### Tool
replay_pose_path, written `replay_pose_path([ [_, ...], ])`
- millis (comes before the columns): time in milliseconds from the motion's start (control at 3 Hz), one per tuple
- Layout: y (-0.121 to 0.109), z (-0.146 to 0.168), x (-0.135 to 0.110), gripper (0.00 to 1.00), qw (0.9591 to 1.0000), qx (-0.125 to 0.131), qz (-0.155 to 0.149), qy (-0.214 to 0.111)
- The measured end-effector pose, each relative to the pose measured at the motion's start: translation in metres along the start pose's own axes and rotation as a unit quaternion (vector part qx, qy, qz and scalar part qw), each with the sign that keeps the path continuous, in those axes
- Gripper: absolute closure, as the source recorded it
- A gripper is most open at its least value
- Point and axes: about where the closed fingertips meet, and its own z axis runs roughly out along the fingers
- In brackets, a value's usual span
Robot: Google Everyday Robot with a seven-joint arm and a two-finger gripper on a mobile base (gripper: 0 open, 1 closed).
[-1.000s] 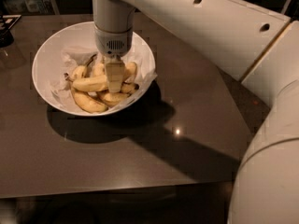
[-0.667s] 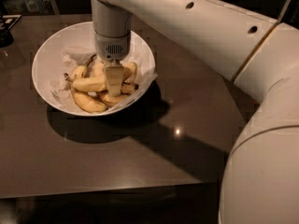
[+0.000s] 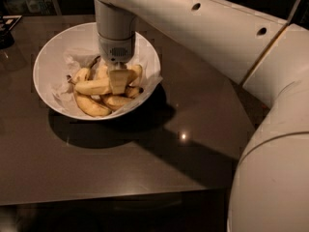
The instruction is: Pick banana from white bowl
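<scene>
We see one claw (image 3: 117, 80), hanging from one thick white arm (image 3: 193, 18) that comes in from the right of the view, and it points straight down into the one white bowl (image 3: 48, 57). The claw's tip is low among the fruit, at the level of the top of the heap. We cannot tell how far it is open or whether it has hold of anything, since its lower end overlaps the fruit. The banana (image 3: 91, 87), the single long pale one, lies crosswise on top of the heap. Its middle is against the claw's tip, and the rest of it runs out to the left and right of the claw. Around the claw we count at least five shorter bananas (image 3: 91, 106). Two curve just below and in front of it, one sits to its left above the long banana, one is behind it, and one is close on its right. They are heaped so closely that we cannot be sure of the exact number. A crumpled white lining (image 3: 72, 61) shows along the bowl's inner wall, behind and to the left of the claw and again at the rim to its right. The bowl stands on one dark, glossy tabletop (image 3: 120, 173), which carries the bowl's shadow below the claw and one small bright glint (image 3: 182, 136) down to the claw's right. One dark object (image 3: 7, 33) sits far to the claw's left, at the edge of the view, and we cannot tell what it is.
</scene>
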Motion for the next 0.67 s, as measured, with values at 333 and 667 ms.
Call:
replay_pose_path([
  [333,0.001,-0.007,0.000,1.00,0.9999,0.006,0.004,-0.008],
  [667,0.009,-0.028,0.005,1.00,0.9992,0.021,0.011,-0.031],
])
